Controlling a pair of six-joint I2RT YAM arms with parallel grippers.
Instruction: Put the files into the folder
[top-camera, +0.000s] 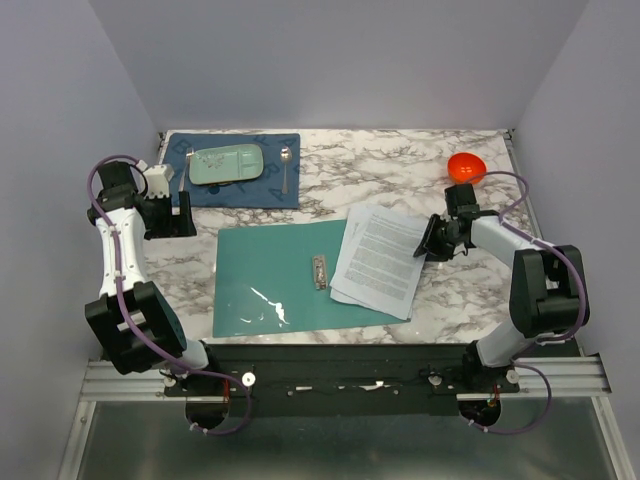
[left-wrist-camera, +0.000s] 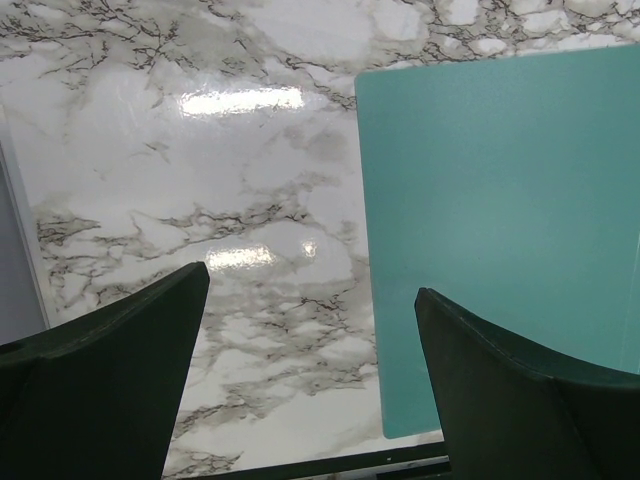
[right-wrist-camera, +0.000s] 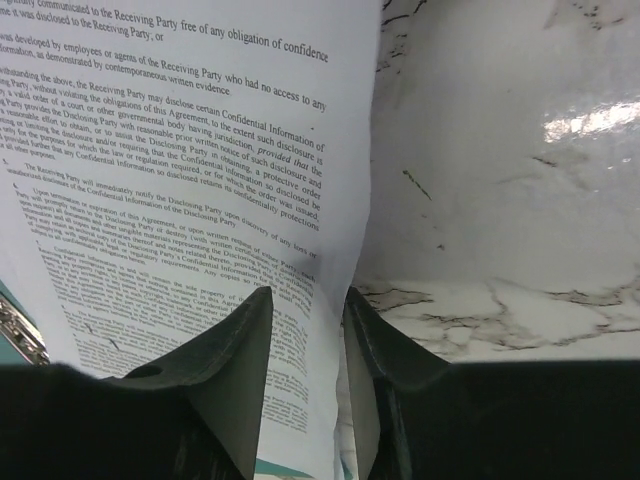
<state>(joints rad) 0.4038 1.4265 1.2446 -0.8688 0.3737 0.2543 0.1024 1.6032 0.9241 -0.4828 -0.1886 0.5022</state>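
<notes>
The teal-green folder (top-camera: 265, 275) lies flat on the marble table, with a small metal clip (top-camera: 319, 271) near its middle. The files (top-camera: 380, 257), a few white printed sheets, lie fanned over the folder's right edge and the table. My right gripper (top-camera: 430, 241) is at the sheets' right edge. In the right wrist view its jaws (right-wrist-camera: 308, 295) are closing on the lifted edge of the files (right-wrist-camera: 180, 180). My left gripper (top-camera: 170, 216) is open and empty, left of the folder. The left wrist view shows it (left-wrist-camera: 310, 280) above bare marble beside the folder's corner (left-wrist-camera: 500, 200).
A dark blue placemat (top-camera: 270, 192) at the back left holds a pale green tray (top-camera: 227, 165) and a spoon (top-camera: 286, 166). An orange-red bowl (top-camera: 467, 167) sits at the back right, behind my right arm. Grey walls enclose the table.
</notes>
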